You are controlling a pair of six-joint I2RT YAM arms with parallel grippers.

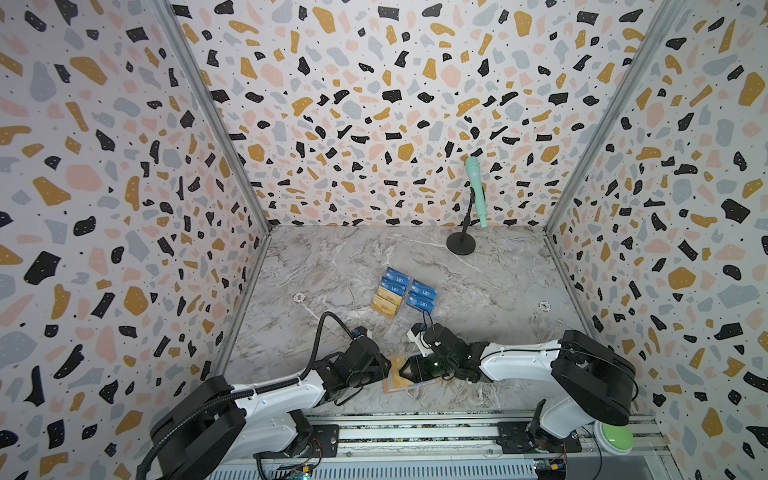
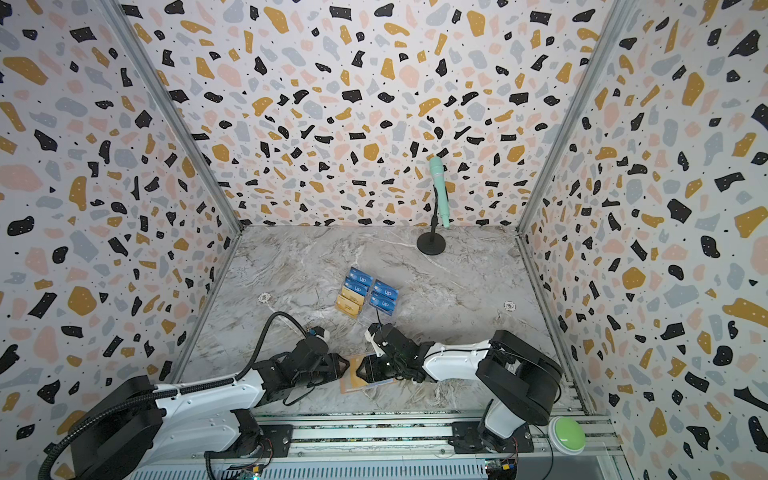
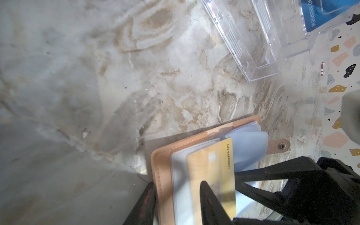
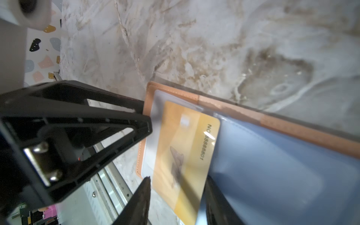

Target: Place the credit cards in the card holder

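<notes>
The salmon-pink card holder (image 1: 390, 384) (image 2: 347, 384) lies open near the table's front, between both grippers. A gold credit card (image 4: 185, 140) (image 3: 210, 161) sits part-way inside one clear sleeve (image 4: 153, 109), its inner long edge sticking out towards the holder's middle. My right gripper (image 4: 177, 178) (image 1: 404, 369) stands part open at that card. My left gripper (image 3: 176, 183) (image 1: 385, 368) stands open, one fingertip (image 3: 151, 187) beside the pink cover (image 3: 161, 165), the other over the sleeve and card. More credit cards, blue (image 1: 397, 277) and gold (image 1: 386, 301), stand in the acrylic stand.
The clear acrylic tiered stand (image 1: 405, 320) (image 3: 253, 48) sits just behind the holder, its front tier empty. A mint microphone (image 1: 473, 187) on a black stand is at the back right. A green button (image 1: 615, 434) and the metal rail (image 1: 415, 432) line the front edge.
</notes>
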